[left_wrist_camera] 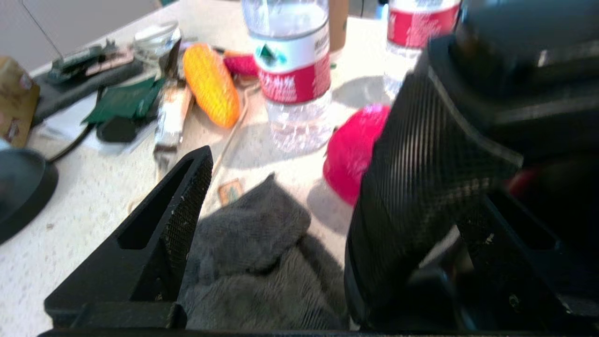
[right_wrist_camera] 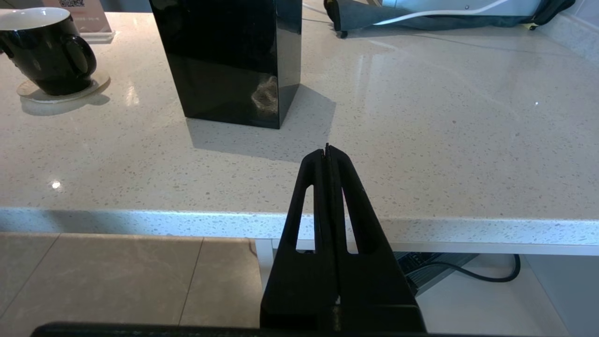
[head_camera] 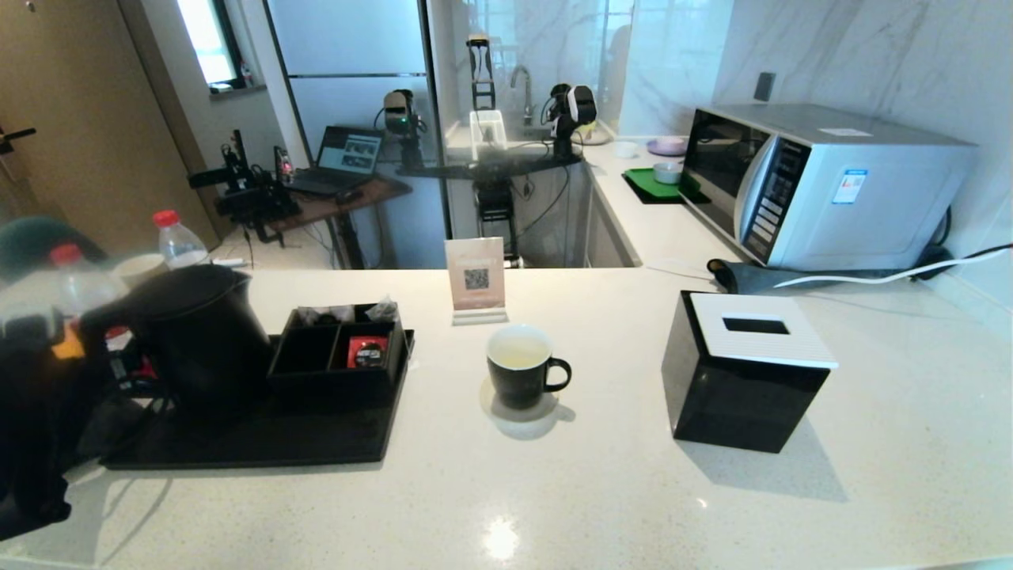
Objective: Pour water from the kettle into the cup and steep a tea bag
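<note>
Left claw [left_wrist_camera: 327, 187] spread wide, straddling kettle [head_camera: 202, 332] handle at desk [head_camera: 601, 491] left edge; right claw [right_wrist_camera: 327, 152] pressed together below front edge.

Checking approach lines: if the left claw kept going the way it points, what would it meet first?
Probably the kettle handle, already between the open left claw's fingers; past it, a grey cloth and a bottle. Depth is unclear.

The left arm reaches in at nine o'clock of the head view, low and blurred. Its left gripper [left_wrist_camera: 299, 196] stands wide open, one ribbed finger [left_wrist_camera: 187, 206] well apart from its mate. The right gripper [right_wrist_camera: 327, 154] hangs parked, fingers [right_wrist_camera: 346, 206] pressed flat together, pointing toward twelve o'clock.
</note>
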Controlling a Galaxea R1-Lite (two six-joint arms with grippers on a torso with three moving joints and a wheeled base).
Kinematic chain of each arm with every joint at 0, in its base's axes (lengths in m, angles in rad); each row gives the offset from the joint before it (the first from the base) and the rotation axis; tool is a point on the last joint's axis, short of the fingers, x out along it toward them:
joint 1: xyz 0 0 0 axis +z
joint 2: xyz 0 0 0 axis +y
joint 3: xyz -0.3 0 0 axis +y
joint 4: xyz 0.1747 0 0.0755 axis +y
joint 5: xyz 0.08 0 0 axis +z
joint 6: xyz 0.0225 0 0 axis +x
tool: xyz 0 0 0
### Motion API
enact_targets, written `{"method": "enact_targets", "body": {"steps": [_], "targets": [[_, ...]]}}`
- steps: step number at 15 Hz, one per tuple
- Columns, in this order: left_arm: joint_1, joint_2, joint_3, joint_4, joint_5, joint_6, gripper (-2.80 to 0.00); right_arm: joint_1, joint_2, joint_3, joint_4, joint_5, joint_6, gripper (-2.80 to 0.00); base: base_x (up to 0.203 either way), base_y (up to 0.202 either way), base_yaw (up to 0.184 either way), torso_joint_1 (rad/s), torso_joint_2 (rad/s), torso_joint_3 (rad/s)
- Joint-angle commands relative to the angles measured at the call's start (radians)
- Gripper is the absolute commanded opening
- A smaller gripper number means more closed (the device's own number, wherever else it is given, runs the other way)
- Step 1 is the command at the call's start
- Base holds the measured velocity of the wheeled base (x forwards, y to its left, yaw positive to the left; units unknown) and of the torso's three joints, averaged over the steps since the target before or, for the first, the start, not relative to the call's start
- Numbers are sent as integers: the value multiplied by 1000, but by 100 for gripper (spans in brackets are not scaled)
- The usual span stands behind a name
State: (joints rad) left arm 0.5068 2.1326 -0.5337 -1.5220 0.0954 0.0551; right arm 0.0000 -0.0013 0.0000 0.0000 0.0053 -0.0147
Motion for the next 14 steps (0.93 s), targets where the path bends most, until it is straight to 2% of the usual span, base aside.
{"method": "enact_targets", "body": {"steps": [1, 10, 14], "targets": [[-1, -3, -15, -48, 0, 0, 0, 0, 1, 0, 0, 1, -1, -280, 0, 0, 0, 0, 0, 0], [-4, -17, -72, -48, -3, 2, 0, 0, 1, 0, 0, 1, -1, -280, 0, 0, 0, 0, 0, 0], [3, -14, -89, -48, -64, 0, 0, 0, 1, 0, 0, 1, -1, -280, 0, 0, 0, 0, 0, 0]]}}
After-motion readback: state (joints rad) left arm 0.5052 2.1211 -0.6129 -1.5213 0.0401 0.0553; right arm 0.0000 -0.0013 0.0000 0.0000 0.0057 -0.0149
